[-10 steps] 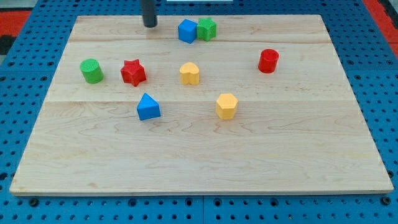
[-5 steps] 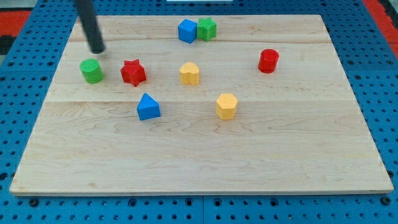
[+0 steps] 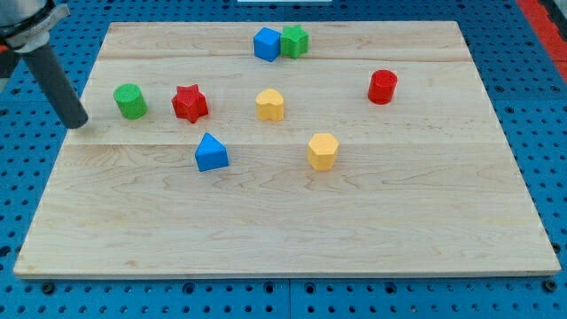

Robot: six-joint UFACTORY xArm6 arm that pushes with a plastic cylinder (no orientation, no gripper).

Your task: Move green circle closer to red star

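Observation:
The green circle (image 3: 130, 101) stands near the board's left edge, in the upper half. The red star (image 3: 190, 103) sits just to its right, with a small gap between them. My tip (image 3: 77, 121) is on the board's left edge, to the left of the green circle and slightly below it, apart from it. The dark rod slants up to the view's top left corner.
A blue block (image 3: 266, 43) and a green block (image 3: 294, 41) touch at the top middle. A yellow block (image 3: 270, 105) is right of the star, another yellow block (image 3: 323, 151) lower right. A blue triangle (image 3: 211, 152) lies below the star. A red cylinder (image 3: 383, 86) is at right.
My tip has swept from the top middle of the board down and left, passing above the green circle to its left side. No block has moved.

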